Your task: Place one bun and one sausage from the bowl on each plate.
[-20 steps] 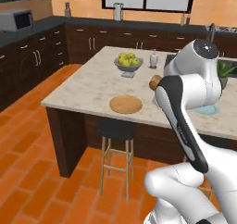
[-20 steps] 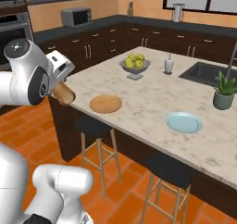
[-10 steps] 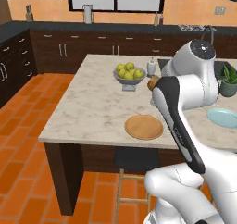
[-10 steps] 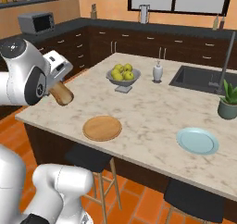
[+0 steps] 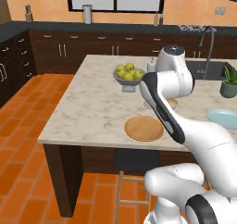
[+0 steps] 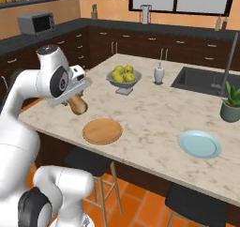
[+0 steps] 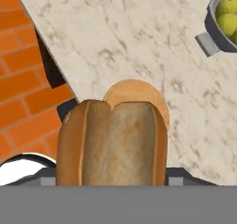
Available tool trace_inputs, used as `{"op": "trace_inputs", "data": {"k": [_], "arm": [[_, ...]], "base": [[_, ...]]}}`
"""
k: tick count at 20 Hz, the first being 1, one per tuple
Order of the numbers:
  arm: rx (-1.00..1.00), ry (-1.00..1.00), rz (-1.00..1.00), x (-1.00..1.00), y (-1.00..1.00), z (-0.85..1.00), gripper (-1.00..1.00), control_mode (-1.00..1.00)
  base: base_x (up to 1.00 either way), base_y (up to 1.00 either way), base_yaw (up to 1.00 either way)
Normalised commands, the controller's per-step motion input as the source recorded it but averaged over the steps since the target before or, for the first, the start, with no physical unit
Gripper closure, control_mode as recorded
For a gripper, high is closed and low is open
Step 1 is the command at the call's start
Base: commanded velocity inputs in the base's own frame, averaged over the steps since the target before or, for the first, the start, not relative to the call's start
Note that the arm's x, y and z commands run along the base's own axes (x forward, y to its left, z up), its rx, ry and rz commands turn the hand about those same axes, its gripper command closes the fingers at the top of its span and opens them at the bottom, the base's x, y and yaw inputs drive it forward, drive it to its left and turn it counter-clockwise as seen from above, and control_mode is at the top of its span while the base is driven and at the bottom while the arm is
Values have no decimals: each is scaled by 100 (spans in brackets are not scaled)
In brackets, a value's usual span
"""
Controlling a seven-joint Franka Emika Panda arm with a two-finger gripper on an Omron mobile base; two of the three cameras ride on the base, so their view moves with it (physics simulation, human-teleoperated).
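Tan wood, the plate (image 5: 144,128) is lying at centre frame in the left base view. In the right base view, the gripper (image 6: 75,102) is clamping the bun (image 6: 78,105) just upper left of it. In the hand view, the bun's (image 7: 111,142) long axis is pointing up-frame toward the plate's rim (image 7: 134,87).

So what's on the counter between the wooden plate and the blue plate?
Nothing: in the right base view the marble between the wooden plate and the blue plate is bare. The fruit bowl stands farther back.

bare counter around wooden plate (image 6: 102,131), fruit bowl (image 6: 124,79) behind
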Motion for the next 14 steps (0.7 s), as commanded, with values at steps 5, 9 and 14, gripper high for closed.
{"op": "trace_inputs", "data": {"k": [5, 9, 14], "arm": [[0, 18, 3, 55, -31, -100, 100, -100], [0, 16, 3, 43, -34, -100, 100, -100], [0, 15, 3, 96, 5, -100, 100, -100]], "base": [[0, 0, 0], [0, 0, 0], [0, 0, 0]]}}
